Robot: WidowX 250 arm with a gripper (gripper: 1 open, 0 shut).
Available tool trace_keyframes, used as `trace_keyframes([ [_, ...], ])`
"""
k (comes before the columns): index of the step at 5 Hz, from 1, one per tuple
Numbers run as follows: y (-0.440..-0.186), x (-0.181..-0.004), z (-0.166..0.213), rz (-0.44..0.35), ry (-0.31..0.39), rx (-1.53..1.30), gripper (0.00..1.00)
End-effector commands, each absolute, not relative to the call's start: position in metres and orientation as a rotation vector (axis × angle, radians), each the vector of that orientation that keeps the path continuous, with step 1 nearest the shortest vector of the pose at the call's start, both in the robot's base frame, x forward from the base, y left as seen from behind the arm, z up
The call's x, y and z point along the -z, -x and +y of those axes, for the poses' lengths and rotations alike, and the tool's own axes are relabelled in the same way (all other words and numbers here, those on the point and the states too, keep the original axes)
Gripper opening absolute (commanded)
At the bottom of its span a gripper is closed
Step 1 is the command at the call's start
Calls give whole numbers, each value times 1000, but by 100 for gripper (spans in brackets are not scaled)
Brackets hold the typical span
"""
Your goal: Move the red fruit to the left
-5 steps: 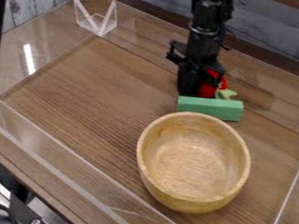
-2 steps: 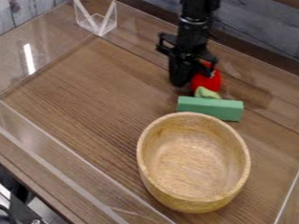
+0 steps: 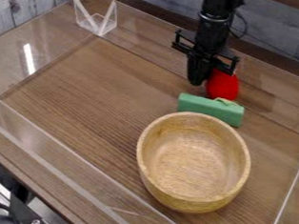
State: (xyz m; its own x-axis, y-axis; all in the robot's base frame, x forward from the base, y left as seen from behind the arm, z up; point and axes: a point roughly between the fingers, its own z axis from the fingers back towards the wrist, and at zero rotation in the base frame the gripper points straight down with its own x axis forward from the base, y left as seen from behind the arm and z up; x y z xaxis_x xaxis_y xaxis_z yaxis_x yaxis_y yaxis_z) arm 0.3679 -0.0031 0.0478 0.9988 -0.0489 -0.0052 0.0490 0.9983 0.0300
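Note:
The red fruit (image 3: 225,87), small, sits at the tip of my gripper (image 3: 209,77), just above the far edge of the flat green block (image 3: 211,108). The gripper points straight down from the black arm at the back right of the wooden table. Its fingers are together, and the fruit sticks out on their right side. The contact point itself is hidden behind the fingers.
A wooden bowl (image 3: 150,143) stands at the front right, close below the green block. A clear plastic stand (image 3: 94,17) sits at the back left corner. Low transparent walls (image 3: 12,110) edge the wooden table. Bare wood lies to the left of the gripper.
The gripper first shifted left, then swung back right and rose a little. The red fruit followed it both ways and now sits further right than before. The green block turned a little and the bowl stayed put.

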Motion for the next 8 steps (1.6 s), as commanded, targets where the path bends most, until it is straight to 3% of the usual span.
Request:
trace_keyframes([
  [1, -377, -73, -3, -80, -38, 20, 0],
  [3, -374, -55, 14, -84, -48, -86, 0],
  [4, -373, -55, 8, -85, -52, -89, 0],
  [7, -360, -122, 25, -217, 48, -94, 0],
  [8, -358, -121, 18, -220, 56, -80, 100],
])
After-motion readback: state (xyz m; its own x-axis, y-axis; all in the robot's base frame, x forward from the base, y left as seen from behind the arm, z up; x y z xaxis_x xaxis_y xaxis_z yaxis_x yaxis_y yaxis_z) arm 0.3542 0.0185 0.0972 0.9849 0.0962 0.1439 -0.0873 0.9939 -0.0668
